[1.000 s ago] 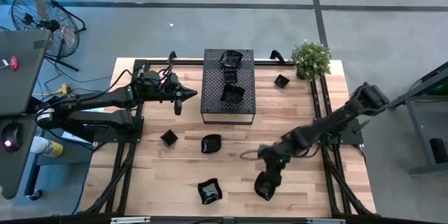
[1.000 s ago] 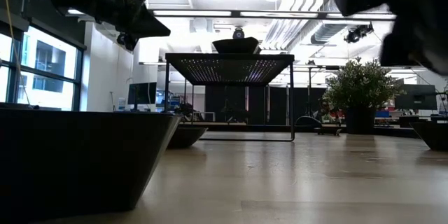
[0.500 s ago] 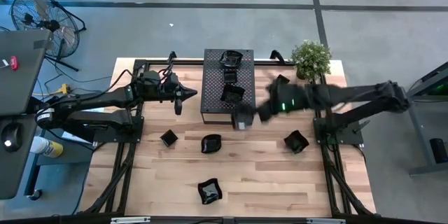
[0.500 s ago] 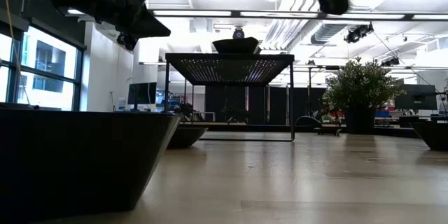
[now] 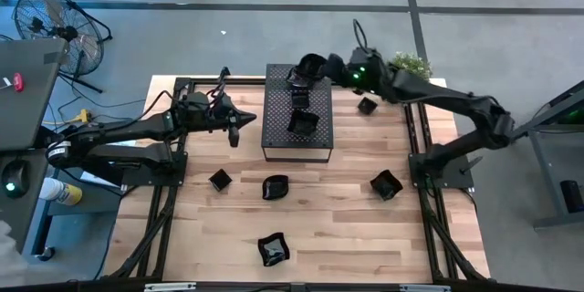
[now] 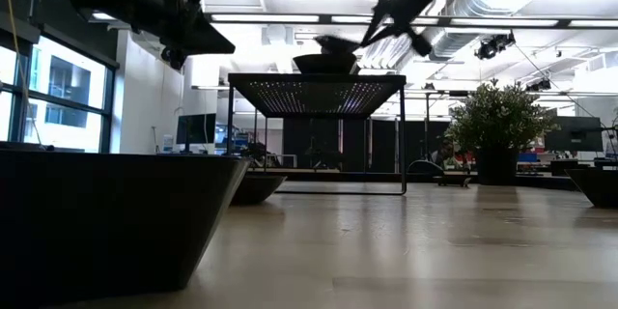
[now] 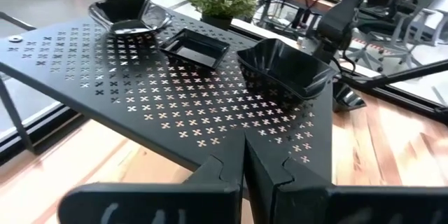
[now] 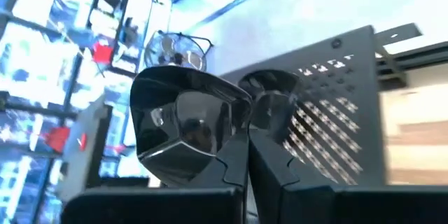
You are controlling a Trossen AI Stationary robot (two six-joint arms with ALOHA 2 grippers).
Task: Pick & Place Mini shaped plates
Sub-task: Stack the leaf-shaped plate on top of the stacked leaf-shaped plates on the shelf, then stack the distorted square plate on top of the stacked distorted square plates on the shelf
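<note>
My right gripper [image 5: 319, 64] hovers over the far end of the dark perforated box [image 5: 276, 137], shut on a glossy black mini plate [image 8: 183, 129], which the low view shows in the air [image 6: 333, 43]. Three plates sit on the box top [image 5: 301, 77] [image 5: 300, 99] [image 5: 303, 122]. More plates rest on the wood: [image 5: 219, 180], [image 5: 276, 186], [image 5: 273, 248], [image 5: 385, 183], [image 5: 367, 105]. My left gripper [image 5: 234, 133] waits shut, left of the box, raised above the table [image 7: 245, 175]. My right gripper pinches the black plate by its rim [image 8: 227, 136] between the two fingers [image 8: 269, 171]. The plate sticks out past the fingertips, tilted and lifted clear above the box's far end, over the plate lying there.
A potted plant [image 5: 406, 73] stands at the table's far right corner, just behind my right arm. Dark frame rails run along the table's left and right sides. Bare wood lies near the middle [image 5: 328, 228]. A fan [image 5: 55, 20] stands on the floor beyond the table's far left corner.
My right gripper has swung fast from the near right part of the table, up and across to the far end above the box, carrying the plate lifted clear. As the arm left, a plate on the table's right side came into view. The left arm kept still.
</note>
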